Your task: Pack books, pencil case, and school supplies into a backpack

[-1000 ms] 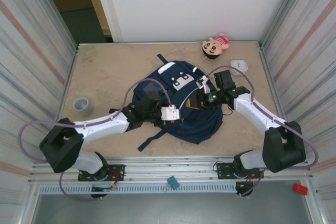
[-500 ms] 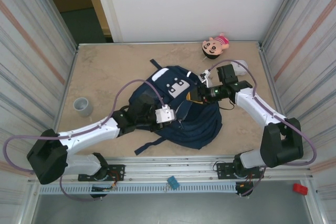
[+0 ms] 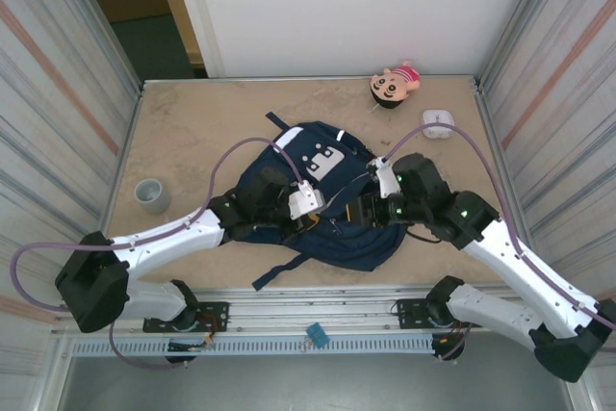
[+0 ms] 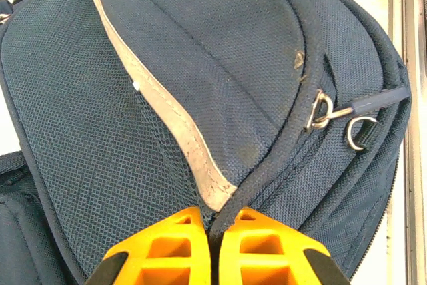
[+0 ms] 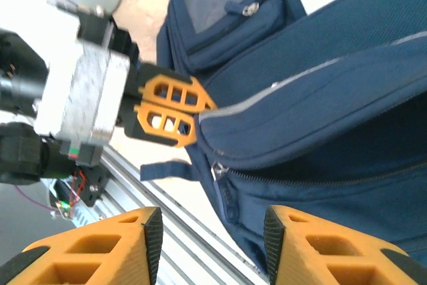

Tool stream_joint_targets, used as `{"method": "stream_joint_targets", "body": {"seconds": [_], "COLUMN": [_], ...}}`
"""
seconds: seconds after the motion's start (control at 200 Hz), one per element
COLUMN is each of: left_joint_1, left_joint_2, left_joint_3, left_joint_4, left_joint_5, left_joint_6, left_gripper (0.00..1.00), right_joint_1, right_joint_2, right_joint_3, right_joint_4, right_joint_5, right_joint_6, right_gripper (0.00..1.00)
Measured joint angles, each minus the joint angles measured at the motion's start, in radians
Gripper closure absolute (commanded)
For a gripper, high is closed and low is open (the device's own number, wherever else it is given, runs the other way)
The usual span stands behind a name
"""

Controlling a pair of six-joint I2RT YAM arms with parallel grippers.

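Observation:
The navy backpack (image 3: 371,243) lies at the table's middle, its top pocket with white patches facing the back wall. My left gripper (image 3: 325,216) is shut on the backpack's dark piped seam, which shows pinched between the orange fingertips in the left wrist view (image 4: 213,221). The same grip appears in the right wrist view (image 5: 198,117). My right gripper (image 5: 213,231) stands open with nothing between its fingers, hovering over the backpack (image 5: 333,98) by a zipper pull (image 5: 220,173). From above, the right gripper (image 3: 356,211) is just right of the left one. Books, pencil case and school supplies are out of view.
A grey round cup (image 3: 151,194) stands at the left. A doll (image 3: 395,85) and a small white box (image 3: 438,122) lie at the back right. A metal rail (image 3: 318,300) runs along the near edge, and ribbed walls close both sides.
My left gripper closed on the backpack's seam. My right gripper opened and its arm swung toward the near side. The backpack shifted and changed shape.

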Motion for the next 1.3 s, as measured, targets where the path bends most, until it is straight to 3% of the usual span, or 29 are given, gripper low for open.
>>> {"method": "stream_joint_targets", "body": {"seconds": [0.165,0.536,0.671,0.777,0.882,1.032,1.298], "left_joint_1": [0.002,0.008,0.008,0.013,0.015,0.021,0.035], "left_joint_2": [0.002,0.005,0.005,0.005,0.005,0.004,-0.026], "left_joint_3": [0.003,0.016,0.016,0.016,0.018,0.028,0.031], "left_joint_4": [-0.008,-0.025,-0.025,-0.025,-0.022,-0.022,-0.051], "left_joint_5": [0.007,0.018,0.020,0.022,0.016,0.000,-0.026], "left_joint_6": [-0.005,-0.005,-0.005,-0.005,-0.005,0.003,0.038], "left_gripper": [1.00,1.00,1.00,1.00,1.00,1.00,1.00], "right_joint_1": [0.112,0.155,0.167,0.170,0.177,0.142,-0.043], "right_joint_2": [0.107,0.240,0.259,0.279,0.288,0.264,0.192], "right_joint_3": [-0.012,-0.007,-0.003,0.011,0.040,0.051,0.050], "right_joint_4": [-0.003,0.036,0.042,0.023,-0.004,-0.025,-0.093], "right_joint_5": [0.115,0.160,0.185,0.215,0.240,0.233,0.101], "right_joint_6": [0.053,0.061,0.063,0.064,0.050,0.021,-0.070], "right_gripper": [0.56,0.60,0.72,0.92,0.99,1.00,1.00]}}
